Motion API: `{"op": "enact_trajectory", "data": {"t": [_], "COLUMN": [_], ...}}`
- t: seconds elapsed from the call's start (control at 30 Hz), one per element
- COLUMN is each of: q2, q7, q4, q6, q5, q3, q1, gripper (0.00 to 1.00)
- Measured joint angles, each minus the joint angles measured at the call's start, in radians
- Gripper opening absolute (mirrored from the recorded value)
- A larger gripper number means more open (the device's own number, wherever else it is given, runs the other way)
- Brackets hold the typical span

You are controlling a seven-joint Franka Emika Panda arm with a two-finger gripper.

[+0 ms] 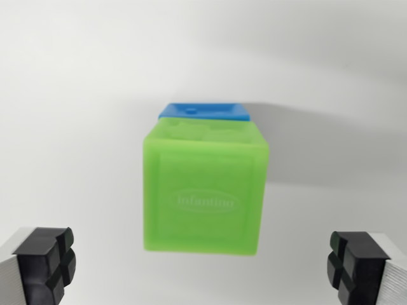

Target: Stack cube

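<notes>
Gripper [203, 270] fingers [44, 260] stood wide apart at 7 and 5 o'clock, holding nothing, while the green cube [203, 190] sat atop the blue cube [205, 112] at 12 o'clock.

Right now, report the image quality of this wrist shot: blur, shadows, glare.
Wrist view: the green cube is softly blurred, its embossed lettering only just legible; the blue cube behind it is equally soft. A faint grey shadow falls toward the wrist view's right on the white surface. No harsh glare; lighting is even. The open hand frames the bottom corners.

Grey hand [203, 270], black ribbed fingertips [46, 262]
</notes>
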Motion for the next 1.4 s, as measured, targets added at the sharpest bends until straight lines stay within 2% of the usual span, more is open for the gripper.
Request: {"op": "enact_trajectory", "data": {"t": [0.3,0.7,0.93,1.4], "q2": [-0.077,-0.168,-0.218,-0.280], "q7": [0.006,0.013,0.015,0.018], "q4": [0.008,0.041,0.073,0.139], "q6": [-0.085,-0.207,-0.289,-0.418], "q5": [-0.009,-0.018,-0.021,-0.025], "q3": [-0.001,-0.001,-0.001,-0.001], "q1": [0.000,0.000,0.000,0.000], "gripper": [1.00,1.00,1.00,1.00]}}
